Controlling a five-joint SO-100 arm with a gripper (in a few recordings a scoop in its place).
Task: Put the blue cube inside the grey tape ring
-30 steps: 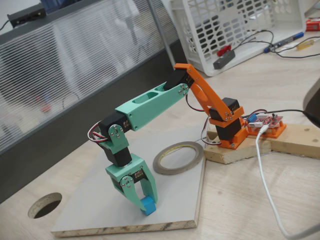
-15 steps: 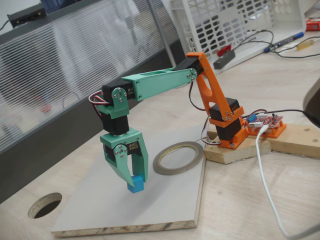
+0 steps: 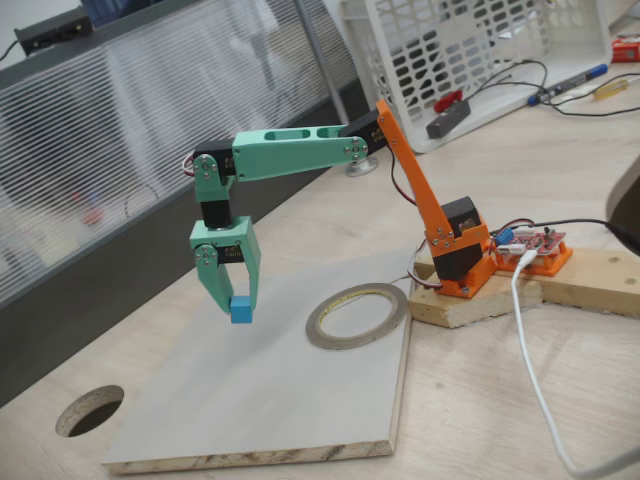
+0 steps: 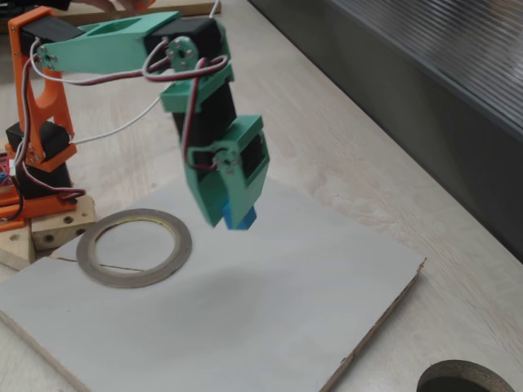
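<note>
In a fixed view, the green gripper is seen pointing down, clamped on the blue cube, which is held clear above the grey board. The grey tape ring lies flat on the board, to the right of the gripper and slightly lower in the picture, apart from it.

In another fixed view, the gripper is closed on the cube, raised above the board. The ring lies to the left of and below the gripper.
</note>
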